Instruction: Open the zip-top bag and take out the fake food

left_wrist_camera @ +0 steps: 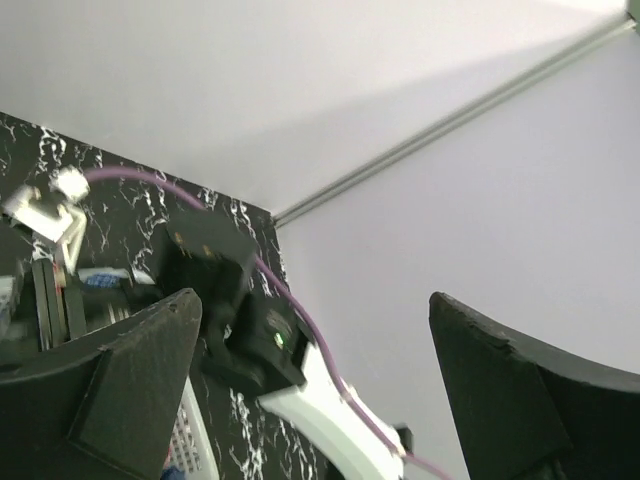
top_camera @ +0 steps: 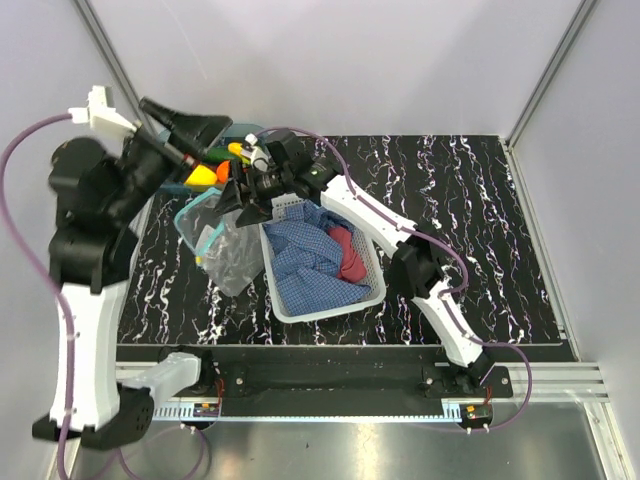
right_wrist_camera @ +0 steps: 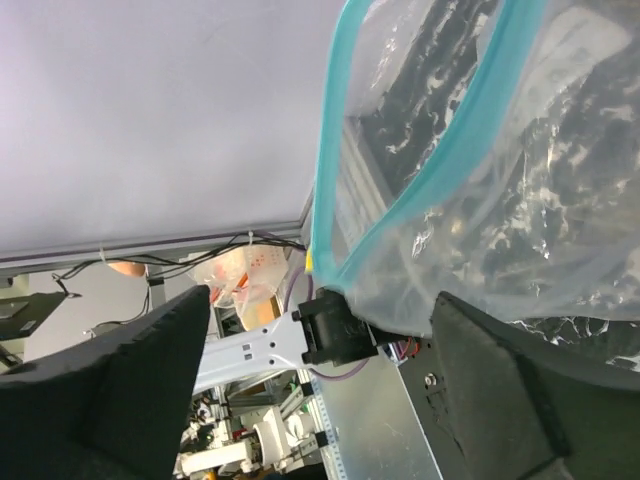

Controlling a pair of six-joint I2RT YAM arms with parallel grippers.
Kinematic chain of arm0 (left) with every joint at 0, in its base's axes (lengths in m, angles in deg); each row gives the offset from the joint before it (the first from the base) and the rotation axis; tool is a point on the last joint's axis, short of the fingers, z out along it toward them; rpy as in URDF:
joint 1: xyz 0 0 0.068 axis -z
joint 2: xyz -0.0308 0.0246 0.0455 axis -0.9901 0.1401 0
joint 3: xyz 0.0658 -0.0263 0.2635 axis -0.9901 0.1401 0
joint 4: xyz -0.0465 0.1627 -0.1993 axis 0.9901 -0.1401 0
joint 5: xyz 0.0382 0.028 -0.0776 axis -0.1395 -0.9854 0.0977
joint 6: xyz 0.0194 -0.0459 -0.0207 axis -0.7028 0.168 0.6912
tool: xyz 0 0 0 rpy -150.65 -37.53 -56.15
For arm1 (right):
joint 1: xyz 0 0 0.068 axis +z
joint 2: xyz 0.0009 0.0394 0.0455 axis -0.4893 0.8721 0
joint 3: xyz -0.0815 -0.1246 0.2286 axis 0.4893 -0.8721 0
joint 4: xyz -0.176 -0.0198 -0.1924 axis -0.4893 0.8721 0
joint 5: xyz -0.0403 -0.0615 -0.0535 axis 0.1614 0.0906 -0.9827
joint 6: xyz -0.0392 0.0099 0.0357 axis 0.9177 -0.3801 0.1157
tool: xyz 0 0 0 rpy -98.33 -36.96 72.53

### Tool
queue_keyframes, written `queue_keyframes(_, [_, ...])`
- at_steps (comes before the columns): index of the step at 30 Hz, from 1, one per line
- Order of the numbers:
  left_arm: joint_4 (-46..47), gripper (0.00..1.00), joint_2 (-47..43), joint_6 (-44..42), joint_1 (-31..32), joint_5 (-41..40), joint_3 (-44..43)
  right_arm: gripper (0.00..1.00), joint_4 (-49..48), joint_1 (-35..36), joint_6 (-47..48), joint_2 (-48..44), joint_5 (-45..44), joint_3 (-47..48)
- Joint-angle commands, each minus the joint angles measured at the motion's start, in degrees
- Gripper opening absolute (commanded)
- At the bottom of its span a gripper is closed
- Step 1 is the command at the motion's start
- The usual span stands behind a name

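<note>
The zip-top bag (top_camera: 228, 255) is clear and crinkled and stands on the table left of the basket, its teal zip strip (top_camera: 196, 216) at the top and the mouth spread. In the right wrist view the bag (right_wrist_camera: 520, 200) fills the upper right. My right gripper (top_camera: 241, 204) is open at the bag's mouth; its jaws (right_wrist_camera: 322, 295) are wide apart and hold nothing. The fake food (top_camera: 206, 174), orange, yellow and green pieces, lies just behind the bag under my left gripper (top_camera: 196, 130). The left gripper (left_wrist_camera: 312, 300) is open and empty, raised and facing the right arm.
A white basket (top_camera: 372, 296) holds a blue checked cloth (top_camera: 305, 250) and a red cloth (top_camera: 348, 255), right of the bag. A teal bin rim (top_camera: 243, 130) shows behind the food. The right arm (left_wrist_camera: 300, 390) crosses over the basket. Walls close in at the back and both sides.
</note>
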Motion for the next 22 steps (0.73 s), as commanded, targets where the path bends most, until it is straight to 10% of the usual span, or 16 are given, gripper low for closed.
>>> queue_keyframes(1, [-6.87, 0.99, -6.04, -1.33, 0.74, 3.87, 4.06, 1.0, -0.2, 2.11, -3.1, 0.06, -2.41, 4.31])
queue_keyframes(8, [-8.72, 0.99, -14.32, -2.73, 0.74, 9.15, 11.37, 1.0, 8.76, 2.11, 3.75, -18.97, -14.1, -10.26])
queue_keyframes(22, [0.05, 0.99, -27.42, -2.31, 0.83, 19.41, 34.13, 1.0, 6.22, 2.11, 0.6, -76.65, -39.17, -73.2])
